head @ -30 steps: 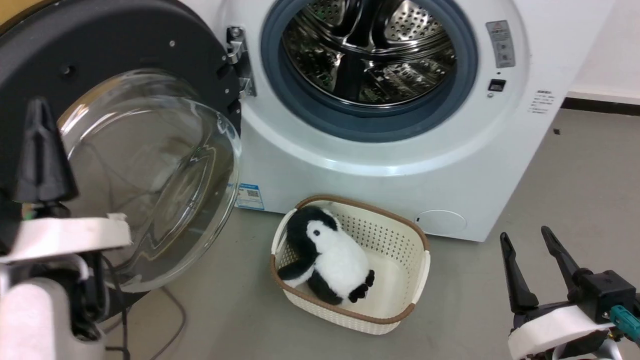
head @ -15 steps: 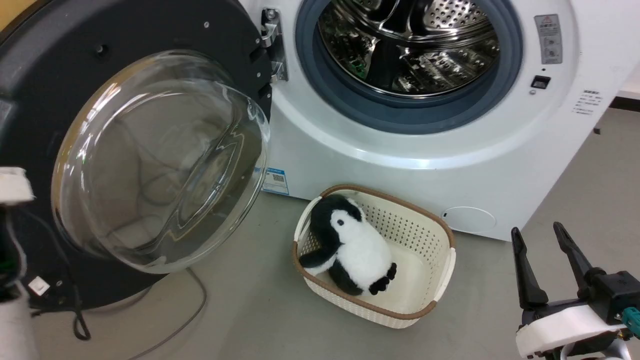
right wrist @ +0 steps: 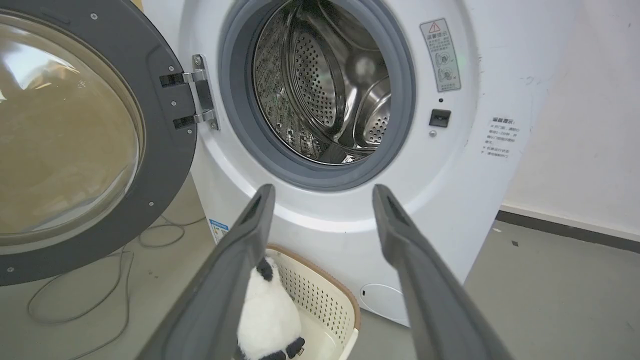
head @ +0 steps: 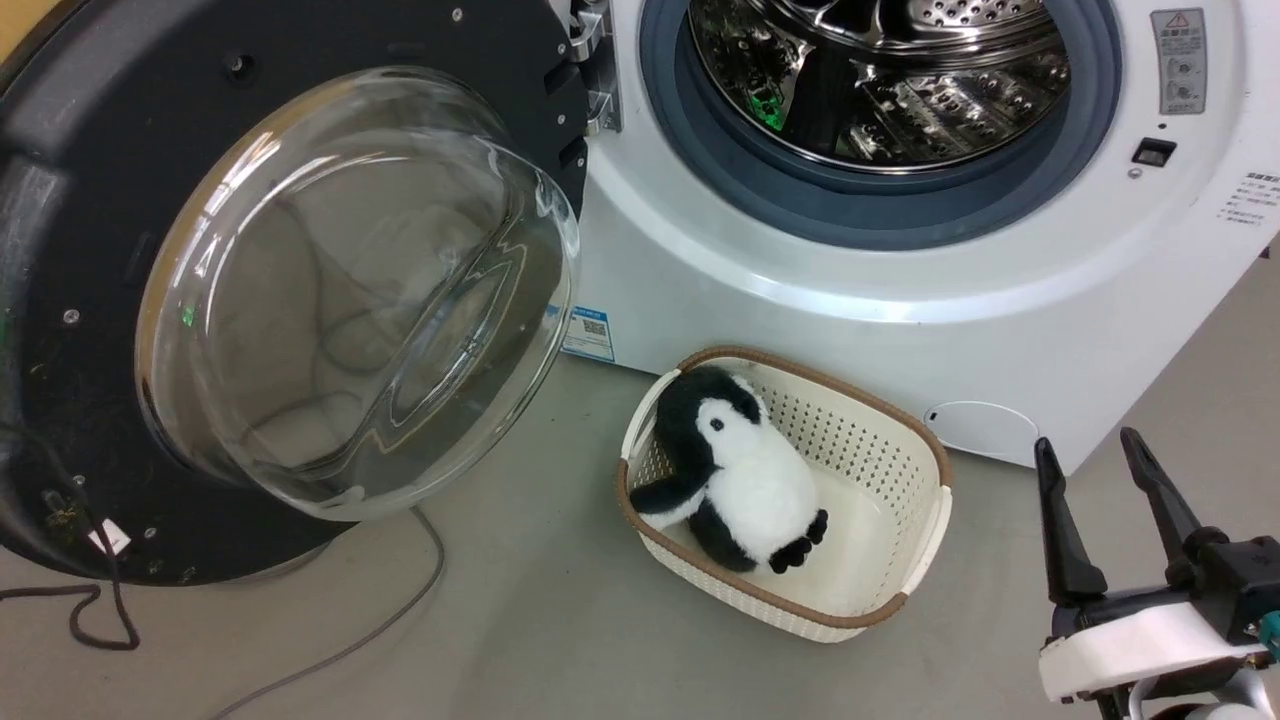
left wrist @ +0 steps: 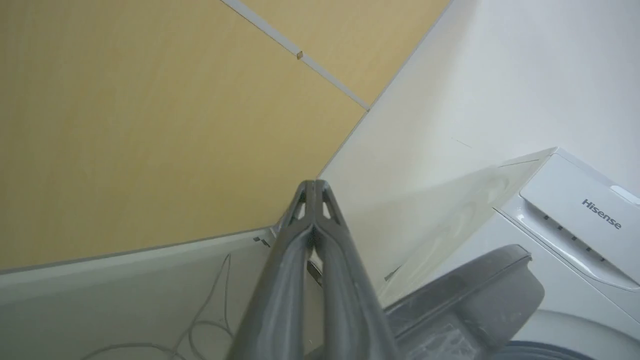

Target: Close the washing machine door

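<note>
Door (head: 90, 160) stands wide open, hinged at washer (head: 800, 330) left side, glass bowl facing you. Your right hand (head: 1087, 440) – fingers spread, empty, beside basket (head: 930, 520). Left hand (left wrist: 314, 187) – fingertips pressed together, holding nothing.

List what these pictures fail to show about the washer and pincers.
- Washing machine door: left rim cut off by the head view's edge.
- Drum: top cut off by the head view's upper edge.
- Warning label: print too small, right wrist view.
- Left pincer: any contact with the door, left wrist view looks past it.
</note>
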Controlling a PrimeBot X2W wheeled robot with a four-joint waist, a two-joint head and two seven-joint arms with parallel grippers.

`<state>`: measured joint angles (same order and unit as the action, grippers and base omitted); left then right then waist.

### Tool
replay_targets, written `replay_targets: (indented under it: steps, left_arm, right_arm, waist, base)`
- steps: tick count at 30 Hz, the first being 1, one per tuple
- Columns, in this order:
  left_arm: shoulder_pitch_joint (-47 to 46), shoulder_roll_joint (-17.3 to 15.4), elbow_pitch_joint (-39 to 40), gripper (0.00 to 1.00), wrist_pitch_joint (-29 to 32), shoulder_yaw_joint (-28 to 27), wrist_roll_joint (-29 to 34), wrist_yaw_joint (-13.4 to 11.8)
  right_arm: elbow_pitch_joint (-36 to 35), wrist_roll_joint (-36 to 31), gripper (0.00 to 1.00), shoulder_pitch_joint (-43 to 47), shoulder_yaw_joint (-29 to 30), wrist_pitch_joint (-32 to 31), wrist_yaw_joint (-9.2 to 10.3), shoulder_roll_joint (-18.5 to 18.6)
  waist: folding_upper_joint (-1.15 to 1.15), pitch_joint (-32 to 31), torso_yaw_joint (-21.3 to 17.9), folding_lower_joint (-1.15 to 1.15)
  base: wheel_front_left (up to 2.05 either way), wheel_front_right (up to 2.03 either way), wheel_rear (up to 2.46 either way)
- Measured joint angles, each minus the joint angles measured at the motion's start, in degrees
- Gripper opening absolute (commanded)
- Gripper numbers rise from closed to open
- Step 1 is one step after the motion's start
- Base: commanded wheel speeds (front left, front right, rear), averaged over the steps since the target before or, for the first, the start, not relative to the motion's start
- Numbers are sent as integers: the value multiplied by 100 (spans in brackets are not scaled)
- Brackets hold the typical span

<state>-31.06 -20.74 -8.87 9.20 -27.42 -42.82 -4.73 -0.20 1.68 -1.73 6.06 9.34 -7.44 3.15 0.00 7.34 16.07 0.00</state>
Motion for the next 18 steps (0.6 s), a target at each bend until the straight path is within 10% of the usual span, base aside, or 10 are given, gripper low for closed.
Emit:
replay_targets:
  steps: [18]
  left_arm:
    - [447,-215,-348,0,2015,-177,-1740,956]
  right_arm:
    - [-25,-10,100,-99,143,208,0,0]
  waist:
    - [0,238,246,0]
  base:
    - [0,0,0]
